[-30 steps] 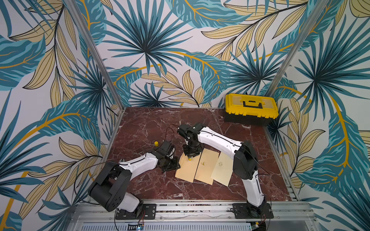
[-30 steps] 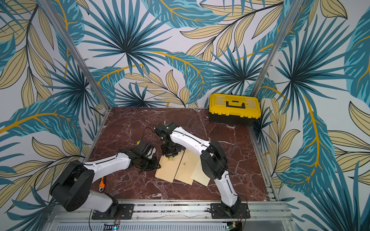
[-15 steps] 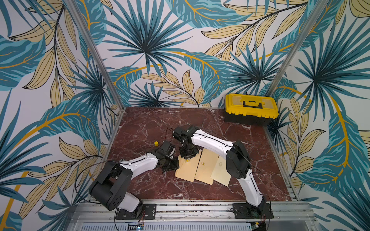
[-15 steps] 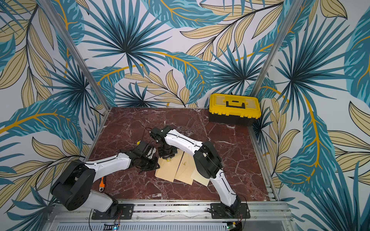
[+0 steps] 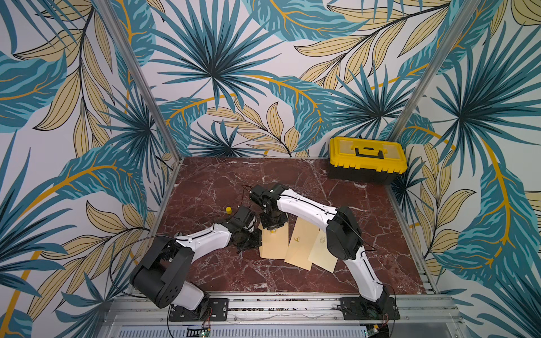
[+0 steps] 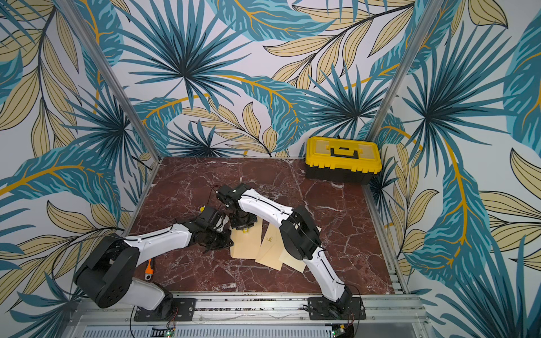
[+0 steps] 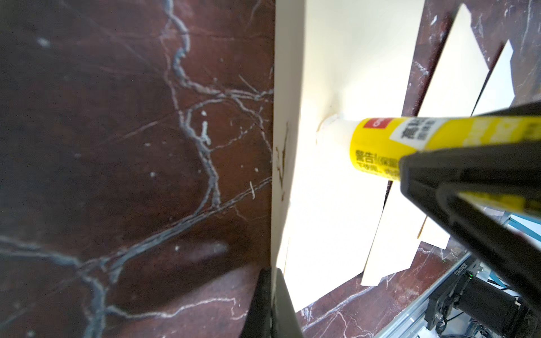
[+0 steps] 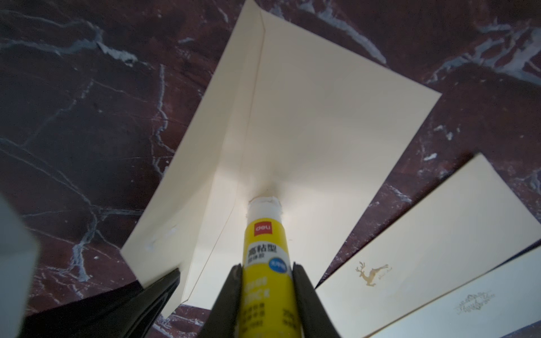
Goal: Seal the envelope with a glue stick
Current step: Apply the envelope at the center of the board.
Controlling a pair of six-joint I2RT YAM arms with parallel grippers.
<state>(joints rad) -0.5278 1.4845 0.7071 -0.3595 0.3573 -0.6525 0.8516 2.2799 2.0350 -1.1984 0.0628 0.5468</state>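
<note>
step in hand: laying glue. right gripper is clamped on the glue stick, cap off, white tip pressed on the open envelope just beside the fold of its flap. left gripper is clenched on the flap's edge, holding it up off the table. the cap stands on the table nr the left wrist. 2 other envelopes lie alongside. next, i reckon: drag the tip along by the fold w/ light pressure so the paper doesn't buckle, lift clear, then fold the flap down & press.
</note>
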